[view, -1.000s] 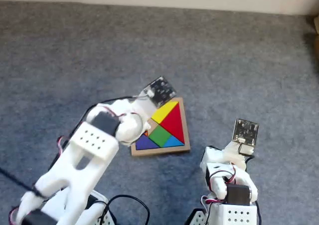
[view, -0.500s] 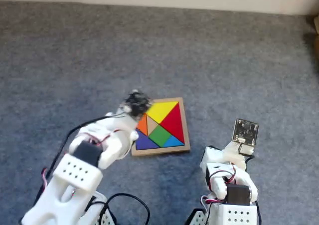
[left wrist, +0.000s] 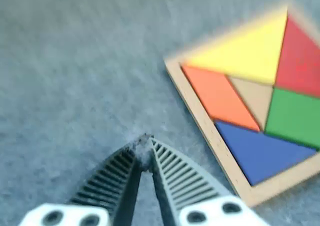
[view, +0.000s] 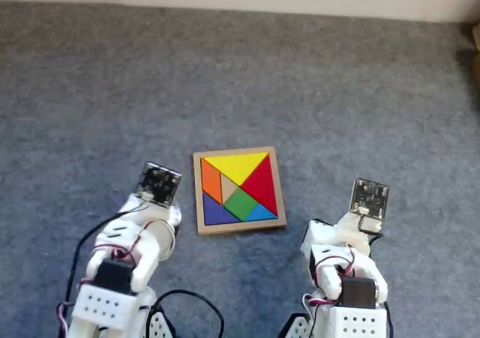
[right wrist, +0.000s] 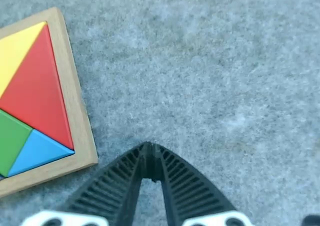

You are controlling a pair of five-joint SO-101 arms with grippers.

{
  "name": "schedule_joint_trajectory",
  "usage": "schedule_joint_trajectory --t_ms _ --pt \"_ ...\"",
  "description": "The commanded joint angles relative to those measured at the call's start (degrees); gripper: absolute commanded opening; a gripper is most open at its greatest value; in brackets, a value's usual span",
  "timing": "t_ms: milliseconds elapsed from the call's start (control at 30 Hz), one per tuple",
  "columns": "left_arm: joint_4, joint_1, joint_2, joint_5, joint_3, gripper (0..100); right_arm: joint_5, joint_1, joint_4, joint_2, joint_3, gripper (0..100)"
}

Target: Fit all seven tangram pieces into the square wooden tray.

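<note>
You are looking at the tray, pieces filling it; the left arm is sitting beside its orange side, the right arm near its red side.

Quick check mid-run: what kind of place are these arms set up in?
Probably a hobby or lab test bench: grey carpet-like table cover, two white arms with exposed wiring, and a square wooden tray filled with coloured tangram pieces.

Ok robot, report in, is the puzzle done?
Left end effector shut, empty. Right end effector shut, empty. Seven coloured tangram pieces flat in square wooden tray. Nothing in the way.
</note>
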Motion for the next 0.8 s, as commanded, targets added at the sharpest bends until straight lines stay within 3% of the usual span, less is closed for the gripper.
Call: schedule_joint_trajectory --t_ms 0,133,433,633,767 --pt "5.71 -0.57 -9.54 0.44 1.54 1 -0.44 0.84 -0.92 -0.04 8.31 1.5" --pt "10.55 -0.57 -12.0 0.44 1.45 1 -0.44 0.84 -0.92 -0.04 8.31 1.5" --pt "12.22 -0.48 -11.47 0.62 1.45 1 -0.44 0.84 -0.92 -0.04 8.31 1.5" --pt "29.54 -0.31 -11.47 0.53 1.45 1 -0.44 0.84 -0.92 -0.04 8.31 1.5" --pt "30.24 -0.4 -11.56 0.62 1.45 1 -0.44 0.84 -0.92 0.04 8.31 1.5"
